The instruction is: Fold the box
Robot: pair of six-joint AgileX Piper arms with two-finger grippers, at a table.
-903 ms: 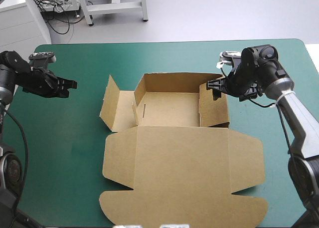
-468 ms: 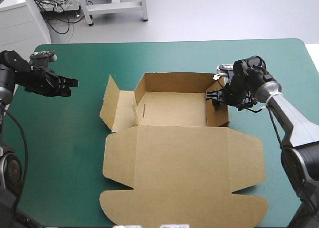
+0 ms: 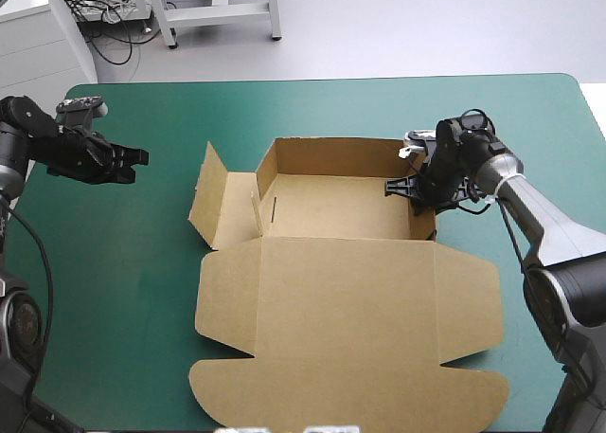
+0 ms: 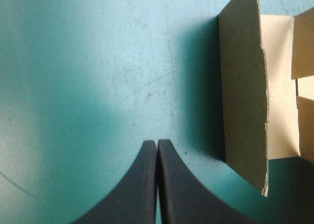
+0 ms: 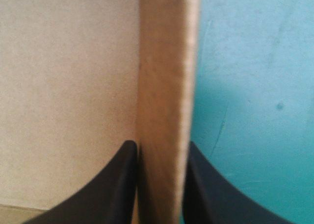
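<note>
You have one brown box (image 3: pixel 322 262) mid-table on the teal-green cover (image 3: pixel 104 291), its tray walls raised and its lid flat on the near side. There are two grippers. The right gripper (image 3: pixel 414 189) is closing on the box's right wall. The left gripper (image 3: pixel 133 156) hangs well left of the box, its fingers pressed together.

Brown box (image 3: pixel 331 262) mid-table: walls partly raised, lid flat.

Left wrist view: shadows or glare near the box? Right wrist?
Left wrist view: the raised flap of the brown board box throws a dark shadow on the teal-green cover between it and the left gripper. Right wrist view: a dimmer patch on the cover beside the wall the right gripper is closing on.
</note>
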